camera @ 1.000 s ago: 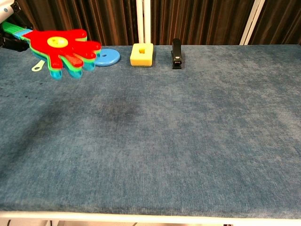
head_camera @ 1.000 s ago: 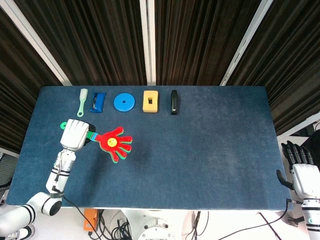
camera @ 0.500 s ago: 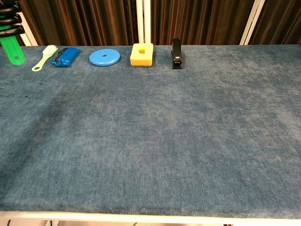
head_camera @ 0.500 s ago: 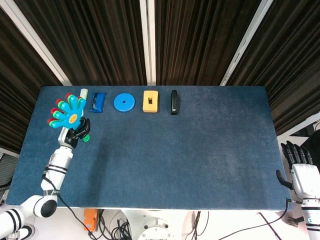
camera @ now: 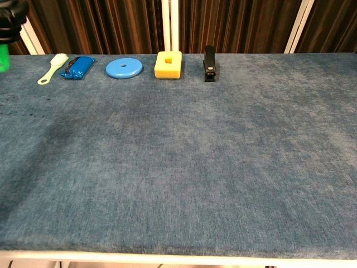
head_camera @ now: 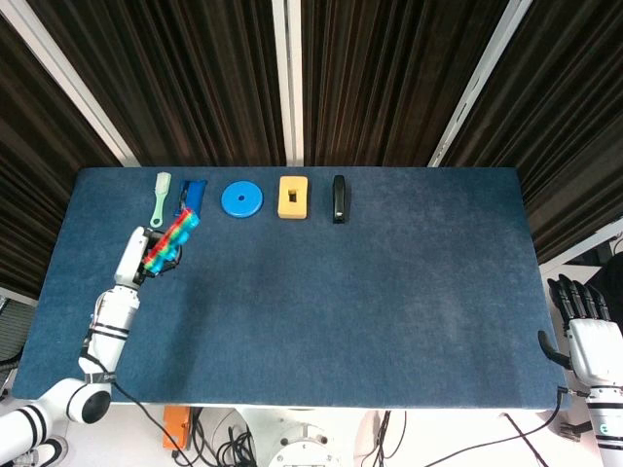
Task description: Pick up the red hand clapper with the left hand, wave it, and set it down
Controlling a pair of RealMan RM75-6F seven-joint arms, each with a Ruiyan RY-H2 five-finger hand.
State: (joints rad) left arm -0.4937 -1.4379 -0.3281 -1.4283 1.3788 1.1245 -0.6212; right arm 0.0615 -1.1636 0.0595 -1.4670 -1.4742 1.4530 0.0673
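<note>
One big blue desk point(head_camera: 389, 292) fills most of what I see from the head view. On its far side sits a row of small things: a light green brush point(head_camera: 161, 197), a blue packet point(head_camera: 192, 196), a blue disc point(head_camera: 241, 199), a yellow block point(head_camera: 293, 196) and a black stapler point(head_camera: 339, 197).

My left hand point(head_camera: 139, 259) is up over the left part of the desk. Its fingers are wrapped round the handle of the red hand clapper point(head_camera: 171, 238), which sticks up and shows me its thin edge, in red, green and blue stripes. I think I am in the middle of the waving. The pick-up is done. Setting it down is left to do.

My right hand point(head_camera: 587, 342) hangs off the right end of the desk with nothing in it. It is open.

The head view shows both hands and the clapper's striped edge. The chest view shows only dark fingers point(camera: 11, 17) and a bit of green handle in its top left corner, but it shows the row of small things closer.
</note>
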